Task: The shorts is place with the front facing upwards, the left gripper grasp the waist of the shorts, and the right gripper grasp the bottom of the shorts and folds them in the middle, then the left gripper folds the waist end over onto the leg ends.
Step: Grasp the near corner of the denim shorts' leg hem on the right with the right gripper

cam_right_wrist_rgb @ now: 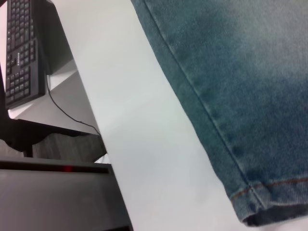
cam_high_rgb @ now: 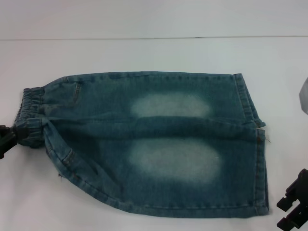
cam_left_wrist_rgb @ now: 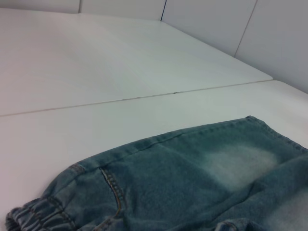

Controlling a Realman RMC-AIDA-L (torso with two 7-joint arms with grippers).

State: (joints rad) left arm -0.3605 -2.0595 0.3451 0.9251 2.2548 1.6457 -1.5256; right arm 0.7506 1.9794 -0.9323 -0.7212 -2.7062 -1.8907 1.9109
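Blue denim shorts (cam_high_rgb: 159, 144) lie flat on the white table, both legs side by side, each with a faded patch. The ruched waist (cam_high_rgb: 31, 113) is at the left and the flat leg hems (cam_high_rgb: 262, 178) are at the right. My left gripper (cam_high_rgb: 9, 137), a black claw, sits at the left edge right against the near end of the waist. The left wrist view shows the waist (cam_left_wrist_rgb: 38, 214) close below and denim (cam_left_wrist_rgb: 192, 178) stretching away. My right gripper (cam_high_rgb: 287, 212) stands open at the near right, just off the hem corner (cam_right_wrist_rgb: 274, 202).
The white table (cam_high_rgb: 144, 53) has a seam line running across behind the shorts. A grey object (cam_high_rgb: 304, 96) shows at the right edge. Beyond the table's near edge (cam_right_wrist_rgb: 110, 159), a black keyboard (cam_right_wrist_rgb: 21, 48) with a cable sits on a lower desk.
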